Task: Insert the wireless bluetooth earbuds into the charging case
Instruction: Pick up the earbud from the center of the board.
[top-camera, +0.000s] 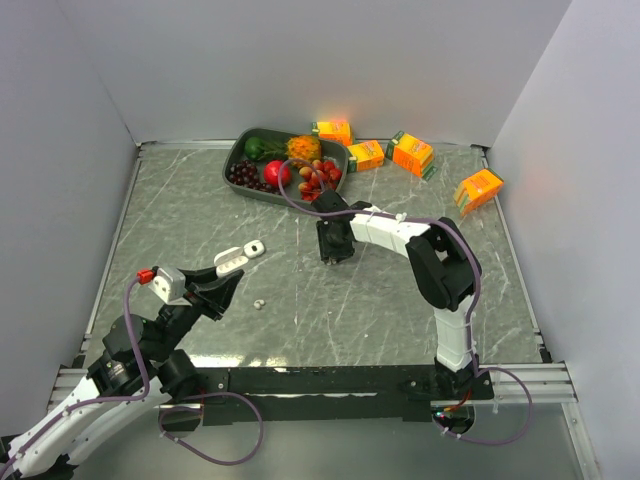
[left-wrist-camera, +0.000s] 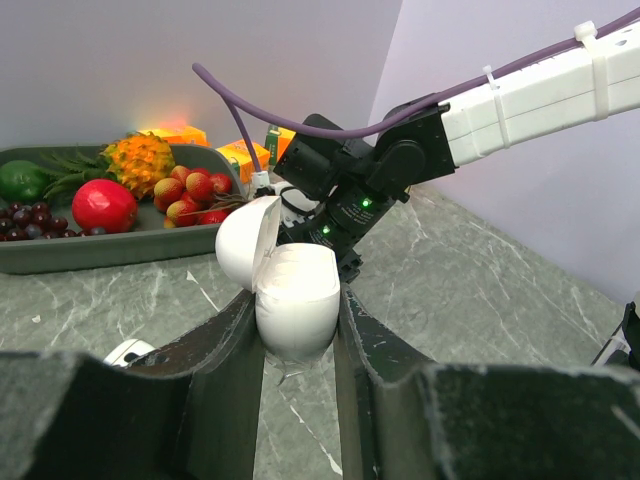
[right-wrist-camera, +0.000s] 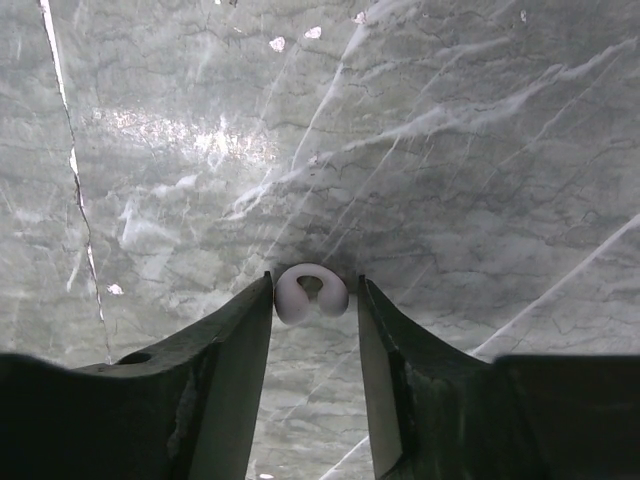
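The marbled table (top-camera: 400, 300) carries everything. Toward eight o'clock from its centre in the top view, the left gripper (left-wrist-camera: 297, 325) pinches the charging case (left-wrist-camera: 292, 285), whose lid is swung open. At the centre the right gripper (right-wrist-camera: 314, 300) points down, its jaws spread slightly wider than the earbud (right-wrist-camera: 310, 292) lying on the table between them. Whether either jaw touches the earbud I cannot tell. The earbud's long axis runs nine to three in the wrist view, along the closing line. The left arm is the nearer one.
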